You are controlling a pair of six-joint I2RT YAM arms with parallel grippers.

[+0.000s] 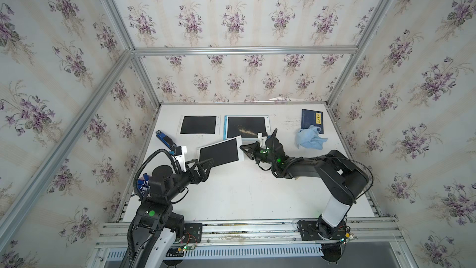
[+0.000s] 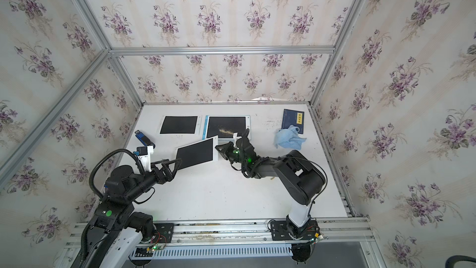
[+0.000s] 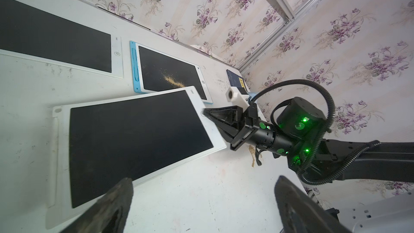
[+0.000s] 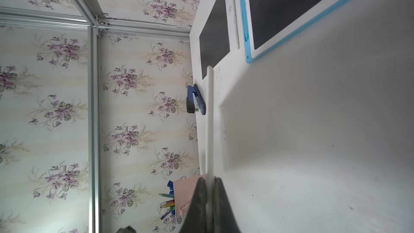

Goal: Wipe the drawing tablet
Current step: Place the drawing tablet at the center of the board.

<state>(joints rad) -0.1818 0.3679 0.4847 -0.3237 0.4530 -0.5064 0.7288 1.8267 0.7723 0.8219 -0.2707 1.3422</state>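
1. R gripper (image 1: 242, 147): fingers (image 4: 198, 202) pinched shut on the thin white edge of the held tablet (image 1: 220, 152). In both top views it grips the tablet's right short edge, just below frame ctr.
2. Held tablet: white border, black screen, skewed vs. the other two. Its upper right corner overlaps the lower left corner of the blue tablet (image 1: 246, 127). L wrist view shows a shadow under the gripped end (image 3: 220, 149), so that end looks raised; can't tell how far.
3. L gripper (image 1: 209, 168): jaws wide apart, holding nothing. Its upper finger crosses the held tablet's lower left corner in a top view; contact can't be told.
4. Blue tablet: flat at the back of the table (image 1: 244, 189), frame ctr. A tan powder streak (image 1: 246, 132) lies on the lower part of its screen.
5. Far tablet (image 1: 198, 125): white, flat, just left of the blue one, screen looks clean.
6. Cloth (image 1: 310, 139): light blue, crumpled, right of the blue tablet, apart from both grippers. It partly covers the lower edge of a dark blue book (image 1: 311, 118).
7. Stapler (image 1: 164, 137): blue/black, left table edge, above the L wrist.
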